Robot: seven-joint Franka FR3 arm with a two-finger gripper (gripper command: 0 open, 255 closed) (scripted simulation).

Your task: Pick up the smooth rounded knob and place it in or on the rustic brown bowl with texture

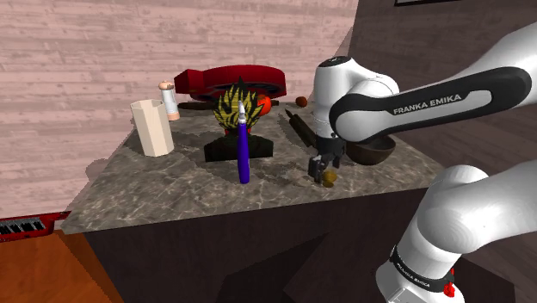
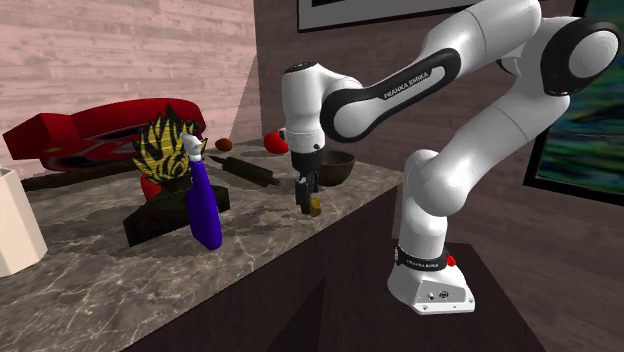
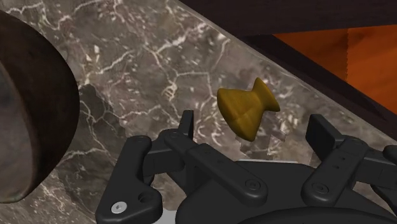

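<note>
Grey veined marble tops the counter [image 1: 172,185], which stands against a pale plank wall that meets a dark wall at the corner.

The only writing that can be read is "FRANKA EMIKA", in white capitals on the dark band of the arm [image 1: 430,99]. It shows in both the shoulder view and the second exterior view, and again in small letters on a lower link.

The knob [image 1: 330,177], golden brown and waisted, lies on its side on the counter near the front edge. The bowl [image 1: 372,151], dark brown, sits just behind it. The gripper [image 1: 324,168] hangs down directly over the knob.

In the wrist view the fingers [image 3: 186,124] stand wide apart. The knob [image 3: 247,111] lies between them, touched by neither, so the gripper [image 3: 254,129] is open and holds nothing. That view also gives the bowl's [image 3: 32,114] rough outer wall and a strip of orange floor past the counter edge.

From the shoulder view one sees a cream carton [image 1: 153,127] and a small shaker [image 1: 169,101] towards the far left of the counter. A purple bottle [image 1: 244,151] stands before a spiky yellow-and-black figure [image 1: 234,105].

The second exterior view adds a framed picture [image 2: 585,130] on the dark wall and the arm's white foot on the floor. The gripper [image 2: 305,195], knob [image 2: 315,207] and bowl [image 2: 338,165] sit near the counter's corner.
</note>
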